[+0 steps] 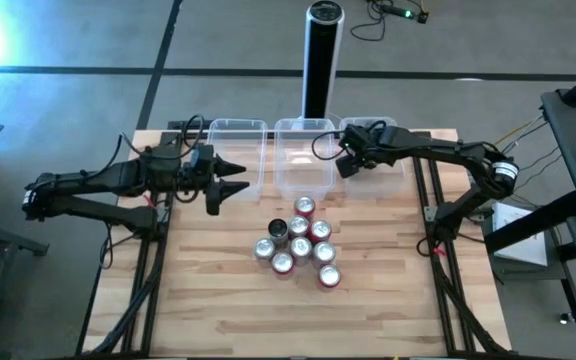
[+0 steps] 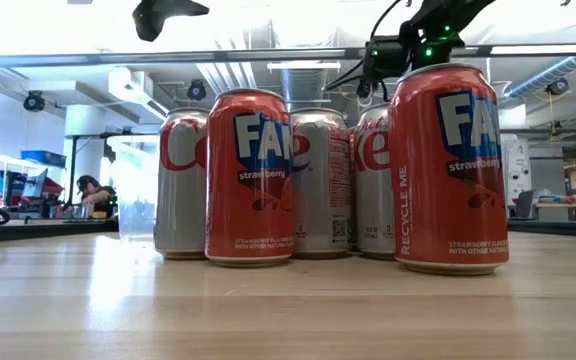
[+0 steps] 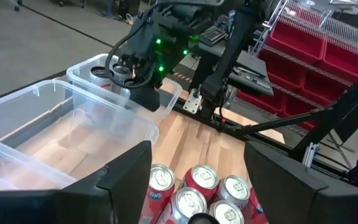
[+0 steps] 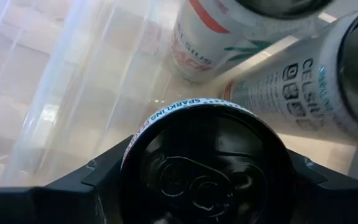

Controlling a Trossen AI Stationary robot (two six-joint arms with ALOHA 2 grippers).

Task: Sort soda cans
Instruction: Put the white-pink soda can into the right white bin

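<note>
A cluster of soda cans [image 1: 299,243] is standing upright on the wooden table [image 1: 208,300], packed together just in front of the middle bin [image 1: 304,160]; red, silver and one black-topped can are being shown there in the high view. In the low view, the red strawberry cans [image 2: 448,165] are standing nearest the camera, with silver cans [image 2: 181,185] just behind them, touching or nearly so. A white can [image 4: 207,165] with a black top is being gripped between the fingers of the right gripper [image 1: 349,158], which is being held over the right bin [image 1: 396,168]; two further white cans [image 4: 291,87] are standing inside that clear bin, below the held one. The left gripper [image 1: 230,176] is being held above the table beside the left bin [image 1: 230,150], behind and to the left of the cluster, with its fingers [image 3: 123,180] spread apart and nothing between them. A tall black-and-silver cylinder post [image 1: 321,60] is standing on the floor beyond the bins. In the room behind the table, a person [image 2: 90,195] is being seen seated far off.
</note>
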